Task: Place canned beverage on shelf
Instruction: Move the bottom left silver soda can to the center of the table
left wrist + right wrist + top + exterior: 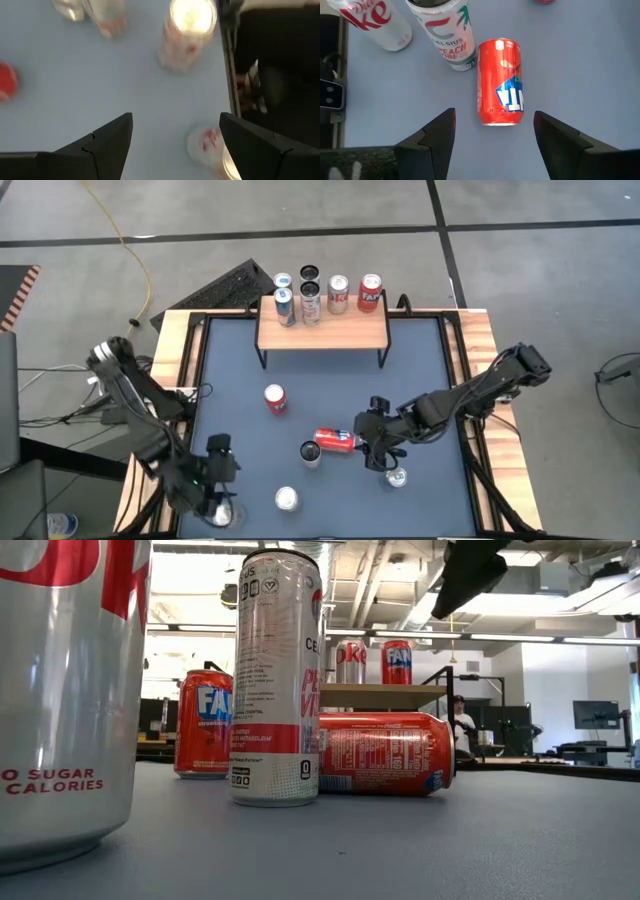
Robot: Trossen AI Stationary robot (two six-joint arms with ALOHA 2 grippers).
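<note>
Six cans already up on the shelf (322, 330), well beyond the right gripper (378, 448) at the table's far edge; room left on the wooden top in front of them and toward the ends. Next in size, the tall slim white can (310, 452), upright just past the red one and close enough to be knocked. Then the fallen red can (501, 81), lying on its side on the blue mat directly ahead of the right gripper's fingertips, nothing touching it. Best done, by judgement: square the fingers across the can's round flanks rather than its ends, come down so the body sits between both pads, close around mid-length, then lift clear before swinging toward the shelf and tipping upright over a free spot. Right gripper fingers (436, 135) part open and empty, gap narrower than the can's girth. Left gripper (218, 480) moving, raised above the table at the near edge, also part open, holding nothing, a small pale can (207, 147) just by one finger.
</note>
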